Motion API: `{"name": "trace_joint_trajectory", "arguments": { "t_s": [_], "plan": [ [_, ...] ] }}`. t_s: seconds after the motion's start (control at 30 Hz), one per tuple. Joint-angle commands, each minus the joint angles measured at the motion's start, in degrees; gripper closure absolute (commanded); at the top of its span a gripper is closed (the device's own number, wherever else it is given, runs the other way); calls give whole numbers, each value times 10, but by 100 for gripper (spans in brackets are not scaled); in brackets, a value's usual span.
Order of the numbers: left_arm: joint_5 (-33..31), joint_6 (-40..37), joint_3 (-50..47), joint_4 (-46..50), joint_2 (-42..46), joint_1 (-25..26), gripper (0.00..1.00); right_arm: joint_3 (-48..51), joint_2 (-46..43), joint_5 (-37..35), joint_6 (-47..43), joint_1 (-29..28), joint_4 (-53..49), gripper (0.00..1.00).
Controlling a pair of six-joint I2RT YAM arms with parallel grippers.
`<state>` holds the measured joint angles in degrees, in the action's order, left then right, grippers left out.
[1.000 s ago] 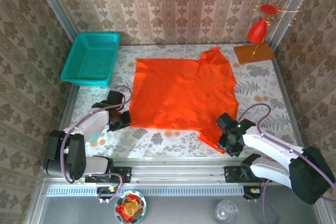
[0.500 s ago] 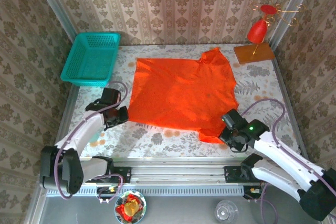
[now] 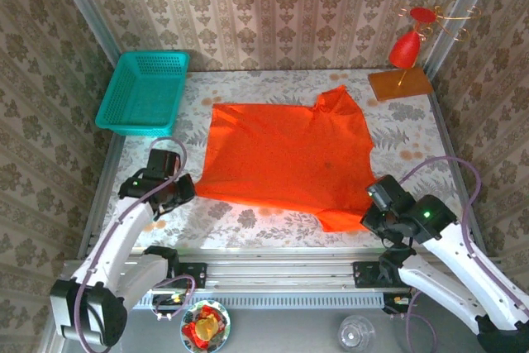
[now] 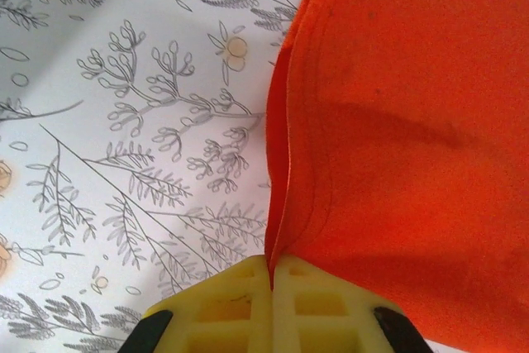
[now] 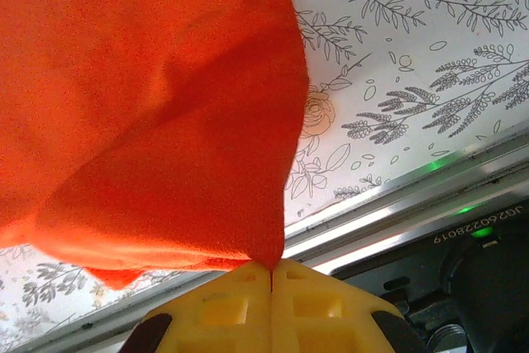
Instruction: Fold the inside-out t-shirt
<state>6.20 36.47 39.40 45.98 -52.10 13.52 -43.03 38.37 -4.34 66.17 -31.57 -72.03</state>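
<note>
Pinching the orange t-shirt at its two near corners: left tool is clamping shut on the left hem, right tool is squeezing the right corner, seemingly raised a little, while the rest is lying spread flat across the middle of the desk.
</note>
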Motion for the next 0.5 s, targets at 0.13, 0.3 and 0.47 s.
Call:
{"name": "trace_joint_trajectory", "arguments": {
  "t_s": [0.13,0.3,0.47],
  "plan": [
    [20,-17,38,-15,-42,5,100,-71,70,-63,-44,-2,25,100],
    [15,-47,87,-56,-128,0,100,-109,147,-101,-113,43,85,100],
    [18,-72,124,-86,-202,-5,100,-122,204,-69,-173,107,173,100]
  ]
}}
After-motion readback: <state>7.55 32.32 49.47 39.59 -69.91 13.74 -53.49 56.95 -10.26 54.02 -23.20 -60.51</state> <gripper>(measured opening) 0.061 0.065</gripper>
